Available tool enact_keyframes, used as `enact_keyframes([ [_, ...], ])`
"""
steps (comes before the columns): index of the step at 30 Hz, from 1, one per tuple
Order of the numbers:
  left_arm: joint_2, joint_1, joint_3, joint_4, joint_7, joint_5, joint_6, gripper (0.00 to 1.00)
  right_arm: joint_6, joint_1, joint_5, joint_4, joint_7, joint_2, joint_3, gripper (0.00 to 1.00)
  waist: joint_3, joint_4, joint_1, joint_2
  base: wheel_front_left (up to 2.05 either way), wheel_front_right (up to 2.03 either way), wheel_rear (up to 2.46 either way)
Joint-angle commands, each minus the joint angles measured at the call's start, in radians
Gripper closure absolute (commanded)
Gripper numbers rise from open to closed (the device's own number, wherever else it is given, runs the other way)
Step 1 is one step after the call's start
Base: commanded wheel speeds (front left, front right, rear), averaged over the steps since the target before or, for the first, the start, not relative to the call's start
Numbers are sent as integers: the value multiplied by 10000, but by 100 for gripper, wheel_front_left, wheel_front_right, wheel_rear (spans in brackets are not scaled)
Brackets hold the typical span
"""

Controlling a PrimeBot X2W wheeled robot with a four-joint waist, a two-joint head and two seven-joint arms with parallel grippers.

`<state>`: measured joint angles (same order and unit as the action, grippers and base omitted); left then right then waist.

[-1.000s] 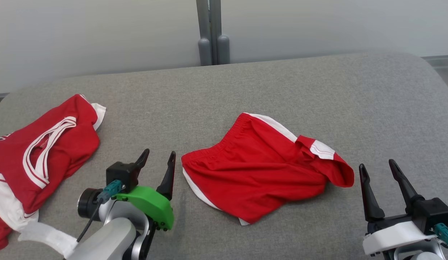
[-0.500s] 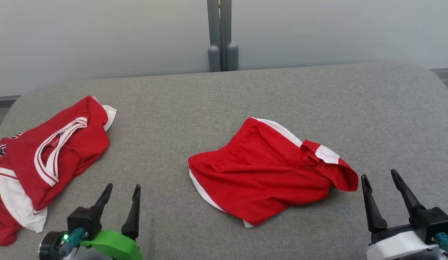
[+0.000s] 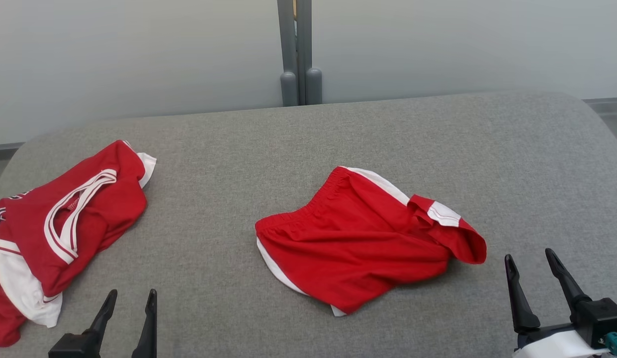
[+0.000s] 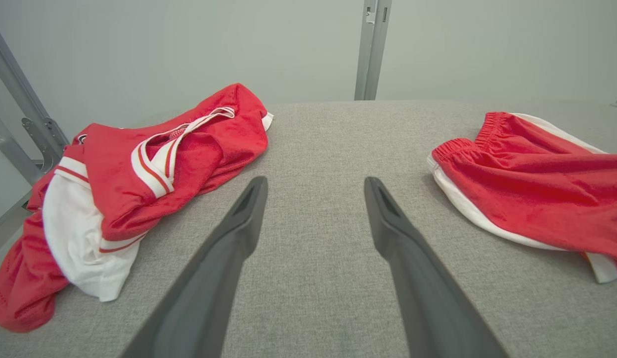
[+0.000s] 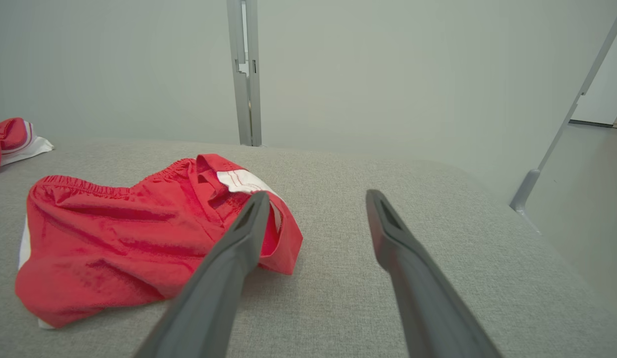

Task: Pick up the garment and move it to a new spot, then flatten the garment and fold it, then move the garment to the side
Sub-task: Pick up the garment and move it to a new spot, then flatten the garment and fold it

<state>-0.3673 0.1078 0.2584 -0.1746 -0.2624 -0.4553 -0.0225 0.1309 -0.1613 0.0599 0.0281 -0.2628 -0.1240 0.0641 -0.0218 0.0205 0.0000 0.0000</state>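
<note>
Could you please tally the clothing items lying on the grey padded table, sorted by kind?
Red shorts: 1
Red-and-white jersey: 1 (bunched up; I cannot tell whether the heap hides a second piece)
Total: 2

Left gripper (image 3: 131, 297) sits low, fingers spread and empty; right gripper (image 3: 531, 260) likewise, fingers parted, gripping nothing.
</note>
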Motion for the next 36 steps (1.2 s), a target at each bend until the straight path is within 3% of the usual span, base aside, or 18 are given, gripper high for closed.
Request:
enact_keyframes([
  [1,118,174,-221,-38,-31,187,159,0,-3,-142,50,35,-32,-13,38,0,-34,-9,0,0,0,0,0],
  [7,752,550,-1373,-114,-31,894,895,0,-3,-209,42,34,-32,69,168,0,-150,-57,0,0,0,0,0],
  [14,1203,675,-2071,-220,-31,1433,1376,0,-3,-240,18,3,-32,149,224,0,-224,-180,0,0,0,0,0],
  [28,1560,586,-2267,-322,-31,1734,1544,0,-3,-253,55,-60,-32,162,241,0,-248,-245,0,0,0,0,0],
  [36,1487,-27,-1409,-167,-31,1450,1541,0,-3,-74,64,-156,-32,105,169,0,-122,-315,0,0,0,0,0],
])
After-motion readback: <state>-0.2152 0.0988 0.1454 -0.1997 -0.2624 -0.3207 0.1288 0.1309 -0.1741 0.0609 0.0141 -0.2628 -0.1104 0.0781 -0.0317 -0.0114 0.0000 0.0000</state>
